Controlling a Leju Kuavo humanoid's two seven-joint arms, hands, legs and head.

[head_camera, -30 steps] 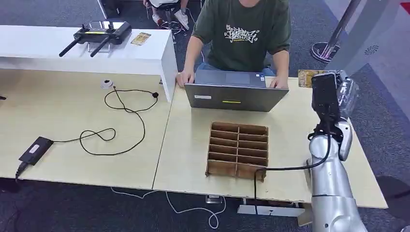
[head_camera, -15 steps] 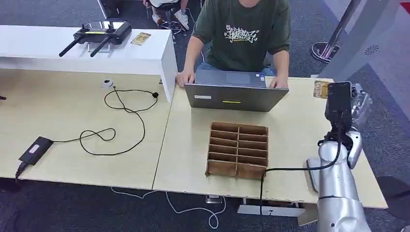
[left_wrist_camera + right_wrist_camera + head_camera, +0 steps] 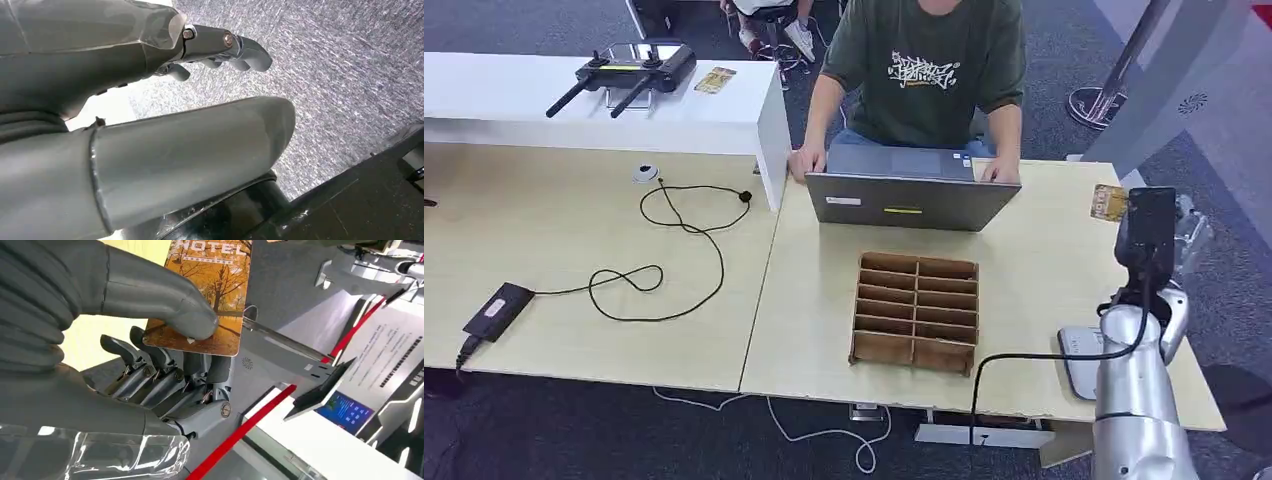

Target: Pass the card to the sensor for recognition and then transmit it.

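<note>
My right hand [image 3: 1172, 232] is raised over the table's right edge and pinches a hotel card [image 3: 1109, 203] printed with orange autumn trees. In the right wrist view the thumb [image 3: 165, 300] presses on the card [image 3: 212, 290] and the fingers [image 3: 160, 372] lie under it. A flat white pad [image 3: 1079, 360] lies on the table near the front right corner, partly hidden behind my right forearm. My left hand [image 3: 220, 47] hangs over grey carpet and holds nothing, its fingers slightly bent.
A person [image 3: 924, 70] sits at an open laptop [image 3: 911, 200] across the table. A cardboard divider box [image 3: 916, 310] stands mid-table. On the left lie a black cable [image 3: 679, 250] and adapter [image 3: 496, 310]. A white shelf [image 3: 724, 120] carries a controller [image 3: 624, 70] and another card [image 3: 715, 79].
My right hand has carried the card rightward and nearer along the table's right edge. The white pad has come out from behind my forearm.
</note>
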